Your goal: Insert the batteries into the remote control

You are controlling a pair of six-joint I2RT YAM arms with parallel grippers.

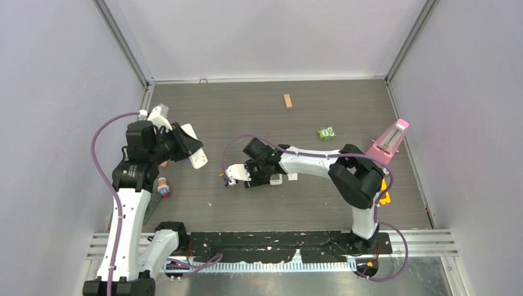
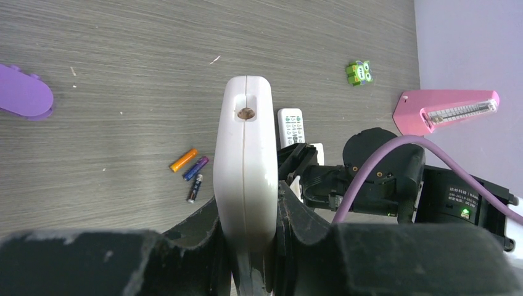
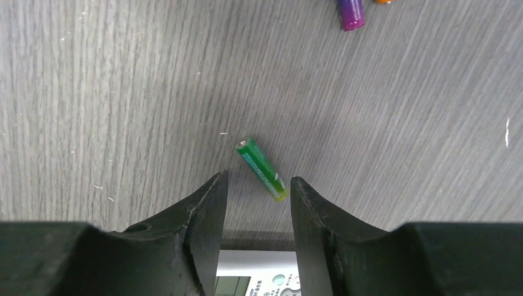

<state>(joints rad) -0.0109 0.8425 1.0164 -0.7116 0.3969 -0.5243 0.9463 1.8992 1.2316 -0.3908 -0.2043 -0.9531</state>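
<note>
A second remote (image 3: 253,282) lies under the right gripper (image 3: 258,182). Its jaws stand half open and empty, with the green cell's (image 3: 262,169) near end between the fingertips. The purple cell (image 3: 350,12) and orange cell (image 2: 184,160) lie beyond. The left gripper (image 2: 247,225) clamps the remote (image 2: 245,148).

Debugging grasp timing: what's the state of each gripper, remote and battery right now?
long white plastic remote: clamped edge-on, off table
left gripper: shut on that remote
green cylindrical battery: flat on table, ungripped
right gripper: open, straddling that battery's end
orange cylindrical battery: loose on table
purple cylindrical battery: loose on table
</note>
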